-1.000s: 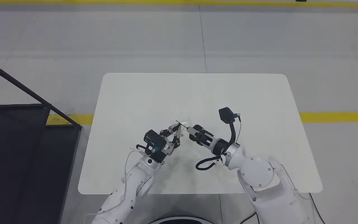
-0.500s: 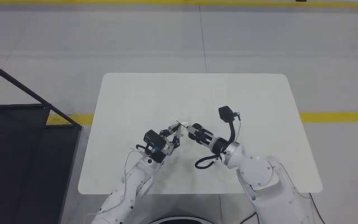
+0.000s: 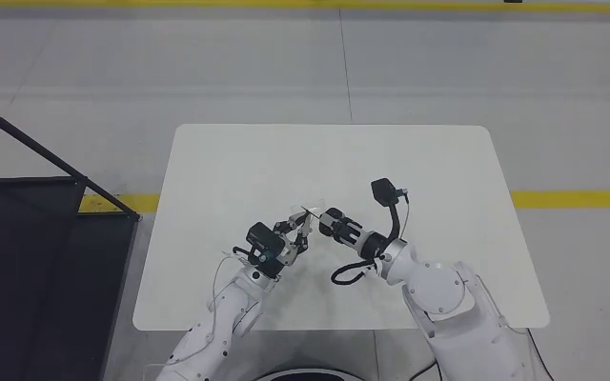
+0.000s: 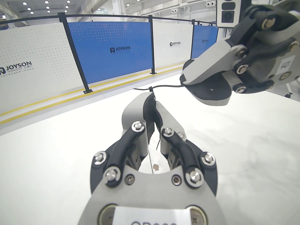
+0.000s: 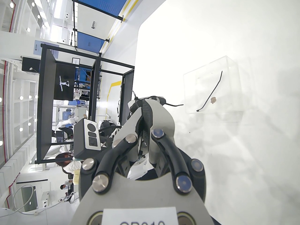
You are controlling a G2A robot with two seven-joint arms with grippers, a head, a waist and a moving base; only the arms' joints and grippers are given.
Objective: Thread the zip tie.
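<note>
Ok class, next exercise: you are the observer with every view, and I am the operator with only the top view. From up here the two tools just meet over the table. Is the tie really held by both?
Observer: The left one, yes. The left wrist view shows the left tool shut on the zip tie, with the head just above its fingertips.
Operator: And the right?
Observer: The right tool is shut on the thin strand that runs across from the head.
Operator: Is it threaded?
Observer: A short end pokes out past the head on the side away from the right tool, so it looks threaded, though I cannot be sure.
</note>
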